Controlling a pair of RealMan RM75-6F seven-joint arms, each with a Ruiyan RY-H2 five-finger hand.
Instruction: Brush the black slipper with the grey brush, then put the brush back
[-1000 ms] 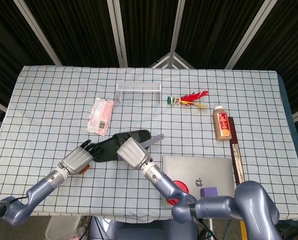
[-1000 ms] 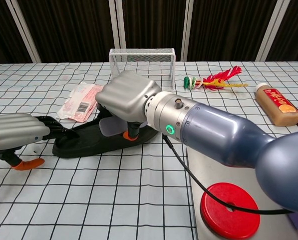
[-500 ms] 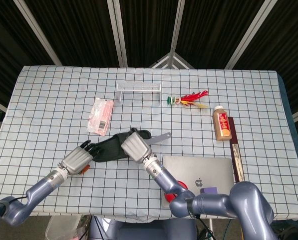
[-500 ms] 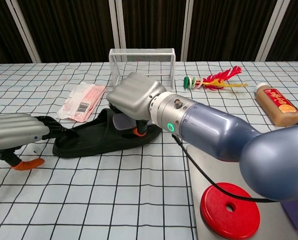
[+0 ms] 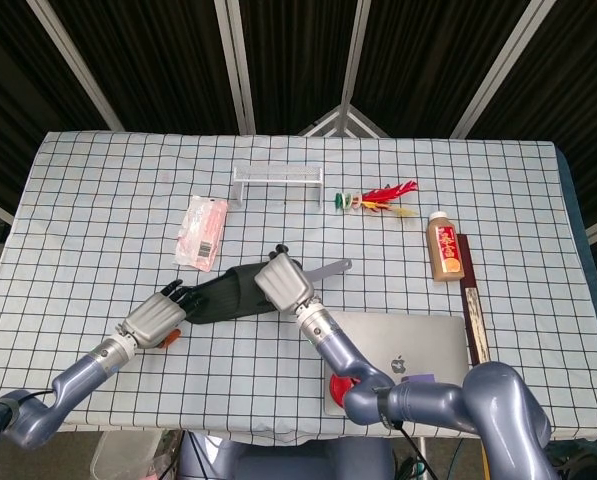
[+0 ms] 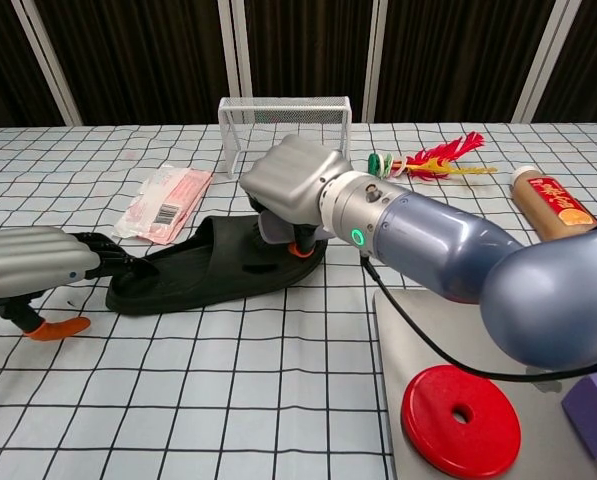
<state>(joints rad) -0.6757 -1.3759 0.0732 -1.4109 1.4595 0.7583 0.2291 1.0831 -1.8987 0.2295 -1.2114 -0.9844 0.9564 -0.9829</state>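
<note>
My right hand grips the grey brush over the toe of the black slipper, near the table's middle. My left hand holds the slipper's heel. The laptop shows an Apple logo; the bottle label is unreadable.

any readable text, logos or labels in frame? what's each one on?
No words read clearly.
Apple logo, no lettering: on the laptop lid.
Bottle label: orange print, too blurred to read.
Pink packet: barcode sticker, digits too small to read.
Right arm: a green ring light, no text.
</note>
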